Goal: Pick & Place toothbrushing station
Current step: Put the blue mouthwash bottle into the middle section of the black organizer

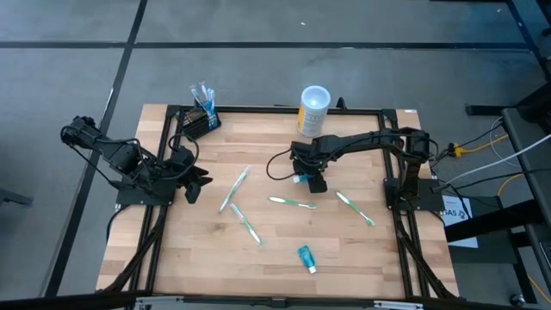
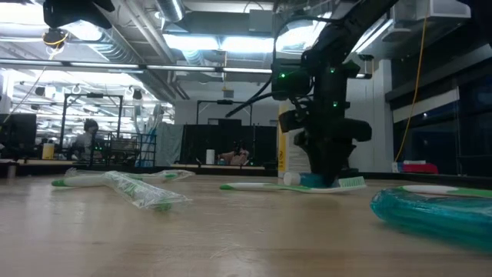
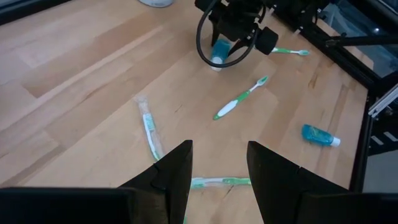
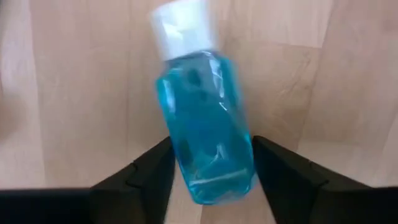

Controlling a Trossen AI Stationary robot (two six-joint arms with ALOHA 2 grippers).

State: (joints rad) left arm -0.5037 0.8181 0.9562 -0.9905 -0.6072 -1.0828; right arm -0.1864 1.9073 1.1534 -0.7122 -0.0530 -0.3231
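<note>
Honestly nothing readable here. The white-and-yellow cup point(image 1: 314, 107) just behind the right claw point(image 1: 315, 181) has a yellow band, but any print on it is too small to make out. The blue bottle point(image 4: 205, 124) between that claw's fingers shows no label, only clear blue plastic and a white cap. The teal tube point(image 1: 306, 257) lying on the bench point(image 1: 275, 267) well in front of the claw has no lettering I can pick out either. There's a white tag point(image 1: 455, 209) off the bench's right edge with some dark marks on it, unreadable.
</note>
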